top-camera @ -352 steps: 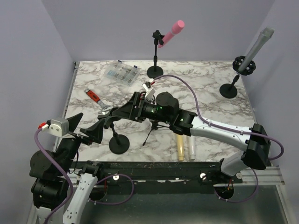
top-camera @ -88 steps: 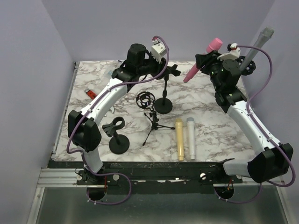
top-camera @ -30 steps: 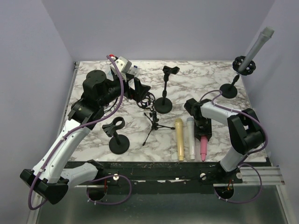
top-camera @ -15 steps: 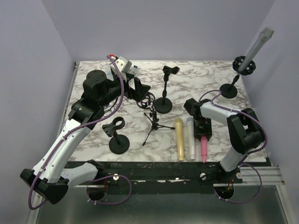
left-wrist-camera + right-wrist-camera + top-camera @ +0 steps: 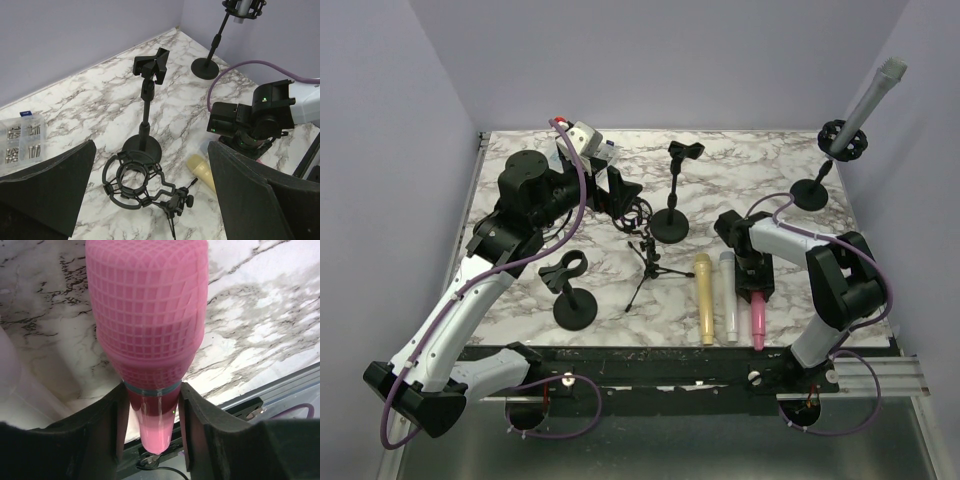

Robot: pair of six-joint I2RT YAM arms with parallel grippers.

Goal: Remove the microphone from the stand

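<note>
Since about three seconds back, the right arm has swung down from the far side. The pink microphone that it held high now sits low over the marbled table, by the front edge. It lies just beside the white microphone and the yellow microphone, well apart from the stand.

On my right wrist feed, the right gripper has its dark fingers pressed against the smooth tapered handle. They sit right under the rounded head with its waffle-grid mesh. I cannot tell whether the body rests on the marble.

The left gripper is spread wide with nothing between its fingers. It hangs above a ring-shaped black shock mount on thin tripod legs. The stand's slim post rises from a round base to a bare forked clip.
</note>
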